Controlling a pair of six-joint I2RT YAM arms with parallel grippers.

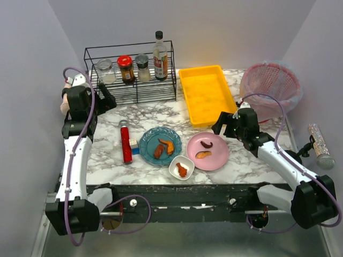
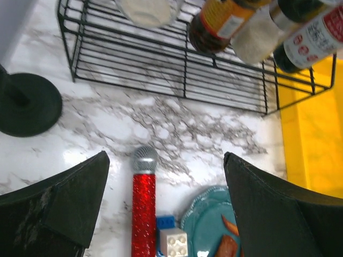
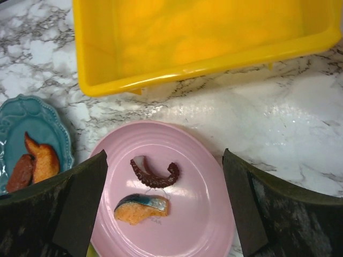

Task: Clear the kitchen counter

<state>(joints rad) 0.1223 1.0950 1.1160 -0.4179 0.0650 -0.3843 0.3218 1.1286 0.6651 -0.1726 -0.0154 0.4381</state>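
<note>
From above, the kitchen counter [image 1: 252, 163] is the big white marble top that fills the middle of the view, and everything sits on it. At the back left stands one black wire rack [image 1: 131, 91] with four things in it: one clear jar [image 1: 106, 70], one red-lid jar [image 1: 126, 68], one shaker [image 1: 142, 67] and one tall bottle [image 1: 159, 56]. Beside the rack is one yellow tray [image 1: 206, 93], and one pink basket [image 1: 270, 85] sits in the back right corner.

Near the front there are three dishes: one teal plate [image 1: 150, 140] with two bits of food, one pink plate [image 1: 217, 155] with two bits, and one small white bowl [image 1: 176, 170] with one bit. One red microphone [image 1: 125, 142] lies left of the teal plate. A blue block [image 1: 136, 150] and a white block [image 1: 133, 143] sit between them. One silver microphone [image 1: 320, 144] is off to the right, past the counter's edge. The left gripper [image 1: 107, 99] is up by the rack. The right gripper [image 1: 221, 124] is between the tray and the pink plate.

The left wrist camera shows the left gripper's two fingers [image 2: 64, 203] spread wide, with nothing held. Below them lie the red microphone, the two blocks and a part of the teal plate. One black round base [image 2: 27, 104] stands on the marble at the left.

The right wrist camera shows the right gripper's two fingers [image 3: 284, 214] spread wide too, holding nothing. The pink plate is below them with one dark curly piece [image 3: 155, 175] and one orange piece [image 3: 142, 208].
</note>
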